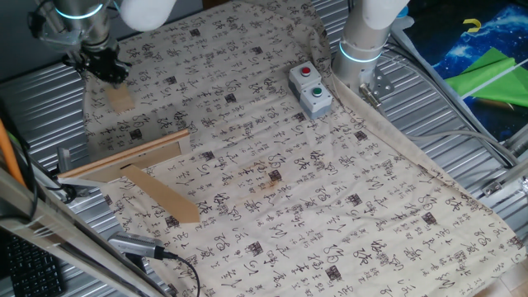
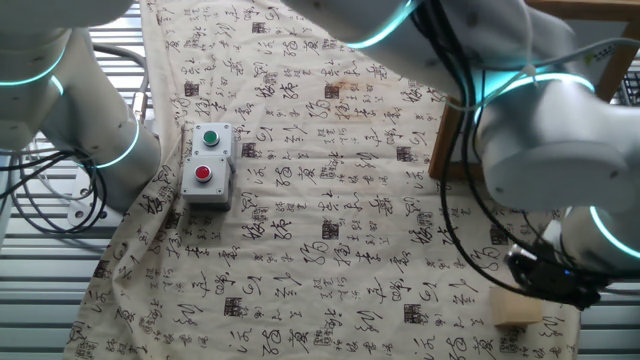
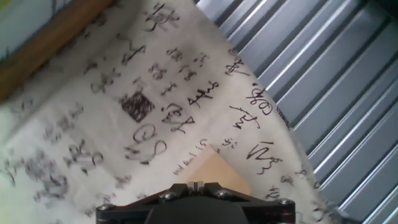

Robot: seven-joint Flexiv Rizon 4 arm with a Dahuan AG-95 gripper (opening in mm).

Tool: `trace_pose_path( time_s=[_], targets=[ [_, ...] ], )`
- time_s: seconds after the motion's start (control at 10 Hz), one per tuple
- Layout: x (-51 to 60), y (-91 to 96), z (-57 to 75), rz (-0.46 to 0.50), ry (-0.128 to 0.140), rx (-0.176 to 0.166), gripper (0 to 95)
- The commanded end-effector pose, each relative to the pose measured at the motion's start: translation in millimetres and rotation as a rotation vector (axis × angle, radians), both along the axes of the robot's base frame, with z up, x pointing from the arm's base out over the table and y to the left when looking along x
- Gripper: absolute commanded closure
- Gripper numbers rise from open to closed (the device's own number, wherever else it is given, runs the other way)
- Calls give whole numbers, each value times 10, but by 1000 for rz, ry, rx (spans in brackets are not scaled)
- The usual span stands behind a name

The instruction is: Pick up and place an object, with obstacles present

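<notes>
A table is covered by a cream cloth (image 1: 330,190) printed with dark calligraphy characters, laid over ribbed metal. In one fixed view, the gripper (image 1: 103,70) is seen near the far left corner of the cloth, poised just above the small light-tan wooden block (image 1: 120,99), which lies on the cloth close to its edge. In the other fixed view, the same block (image 2: 517,309) is seen directly beneath the dark gripper body (image 2: 548,275). In the hand view, a corner of the block (image 3: 214,171) is visible just ahead of the gripper housing, near where the cloth meets the ribbed metal. The fingers are closed.

Well apart from the block, a wooden picture frame stands propped on its tan back leg. A grey button box (image 1: 310,89) with red and green buttons is placed near the white arm base (image 1: 363,41).
</notes>
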State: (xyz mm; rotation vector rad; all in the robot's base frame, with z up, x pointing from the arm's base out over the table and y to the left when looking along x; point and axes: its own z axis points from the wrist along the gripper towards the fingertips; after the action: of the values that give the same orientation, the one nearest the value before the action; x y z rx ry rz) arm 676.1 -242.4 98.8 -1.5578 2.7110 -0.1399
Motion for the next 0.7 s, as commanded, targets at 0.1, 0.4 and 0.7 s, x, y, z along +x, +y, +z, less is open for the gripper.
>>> trace_pose_path(
  time_s=[0.1,0.4,0.7],
  targets=[
    [46,-114,-63,202,7,25,950],
    [116,-157,-185,297,22,36,950],
    [179,-149,-180,352,28,29,950]
  ],
)
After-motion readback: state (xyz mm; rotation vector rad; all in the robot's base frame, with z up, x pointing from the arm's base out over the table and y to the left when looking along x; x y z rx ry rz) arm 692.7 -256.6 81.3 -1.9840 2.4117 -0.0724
